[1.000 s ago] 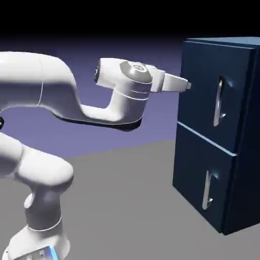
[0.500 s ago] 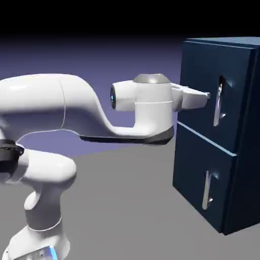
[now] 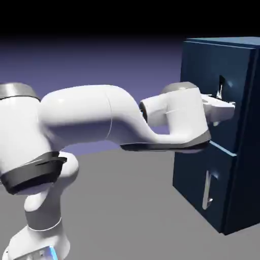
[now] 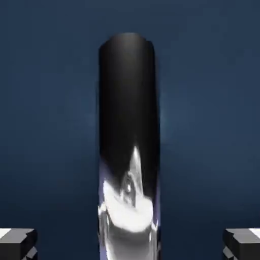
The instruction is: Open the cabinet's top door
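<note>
The dark navy cabinet (image 3: 245, 152) stands at the right of the exterior view. Its top door (image 3: 199, 66) lies flush with the cabinet front, and its vertical silver handle (image 3: 221, 85) is partly hidden by my hand. My gripper (image 3: 231, 105) is right at that handle, about mid-height. In the hand view the handle (image 4: 127, 127) runs upright through the middle, large and close. My gripper (image 4: 130, 244) straddles it, with the grey fingertips (image 4: 18, 244) far out at the bottom corners and clear gaps on both sides, so the gripper is open.
Below is the lower door (image 3: 192, 170) with an identical silver handle (image 3: 206, 190). The grey floor (image 3: 127, 213) stretches in front of the cabinet. My white arm (image 3: 101, 119) spans the view from the lower left.
The arm has stretched to the right and slightly down. The hand went from left of the cabinet's edge to the top door's handle, which now sits between the fingers.
</note>
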Available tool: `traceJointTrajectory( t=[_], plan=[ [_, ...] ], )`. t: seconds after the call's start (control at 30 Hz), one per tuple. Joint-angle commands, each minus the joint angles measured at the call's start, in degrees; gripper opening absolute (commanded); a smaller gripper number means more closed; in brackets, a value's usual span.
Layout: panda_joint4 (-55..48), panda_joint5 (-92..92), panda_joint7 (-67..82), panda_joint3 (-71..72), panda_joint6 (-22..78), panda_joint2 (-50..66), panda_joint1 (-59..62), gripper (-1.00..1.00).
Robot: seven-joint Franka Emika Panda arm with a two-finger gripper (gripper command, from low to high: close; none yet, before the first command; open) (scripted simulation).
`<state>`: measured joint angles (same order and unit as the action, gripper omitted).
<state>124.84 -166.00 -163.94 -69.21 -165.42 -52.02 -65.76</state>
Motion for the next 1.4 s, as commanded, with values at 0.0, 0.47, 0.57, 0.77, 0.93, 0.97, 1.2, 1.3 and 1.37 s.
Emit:
traceJointTrajectory(
  t=[0.0,0.47,0.57,0.77,0.93,0.97,1.2,1.3,1.37],
  plan=[
    [1.48,0.1,-1.41,1.44,1.12,1.11,2.08,-1.0],
    [21.15,18.74,-2.06,27.5,16.72,5.54,30.79,-1.0],
    [24.04,23.33,-2.06,33.73,18.92,5.56,36.31,-1.0],
    [28.54,32.85,-1.95,46.19,22.07,4.92,46.56,-1.0],
    [30.95,40.59,-2.07,56.57,22.85,4.06,55.02,-1.0],
    [31.34,42.19,-2.06,58.64,22.86,3.8,56.72,-1.0],
    [33.23,53.21,-1.95,73.17,20.77,1.21,69.38,-1.0],
    [33.41,56.55,-2.53,78.8,17.82,-0.23,75.61,-1.0],
    [33.72,59.88,-2.1,82.72,16.19,-1.7,79.53,-1.0]
  ],
)
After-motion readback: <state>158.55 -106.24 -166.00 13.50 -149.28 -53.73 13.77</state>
